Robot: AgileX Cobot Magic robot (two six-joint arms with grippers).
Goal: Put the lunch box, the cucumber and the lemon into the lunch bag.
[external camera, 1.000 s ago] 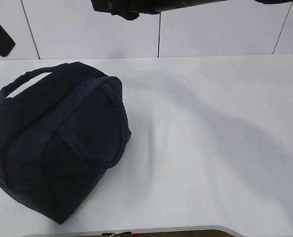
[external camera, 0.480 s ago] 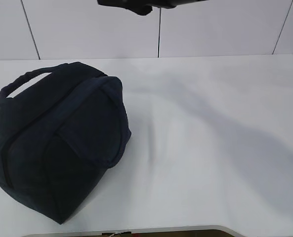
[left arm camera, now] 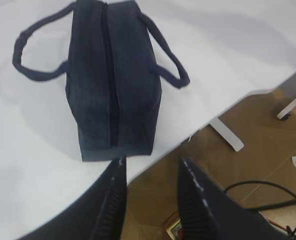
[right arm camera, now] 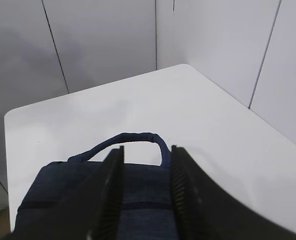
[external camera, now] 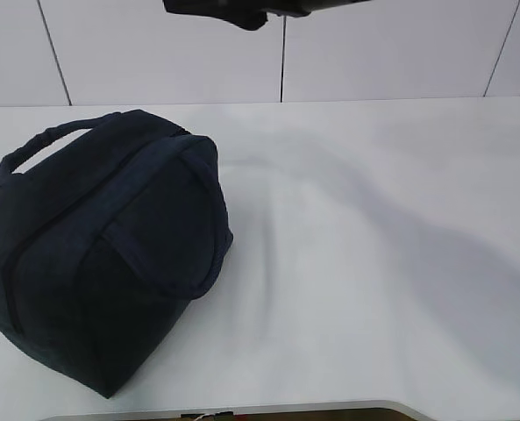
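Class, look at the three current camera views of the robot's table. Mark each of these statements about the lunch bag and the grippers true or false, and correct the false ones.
1. The lunch bag is zipped shut. True: the left wrist view shows its zipper closed along the top.
2. A lemon lies on the table beside the bag. False: no lemon shows in any view; only the bag sits on the white table.
3. The left gripper holds a bag handle. False: its fingers stand apart with nothing between them, off the table's edge.
4. The right gripper is above the bag, fingers apart, holding nothing. True.
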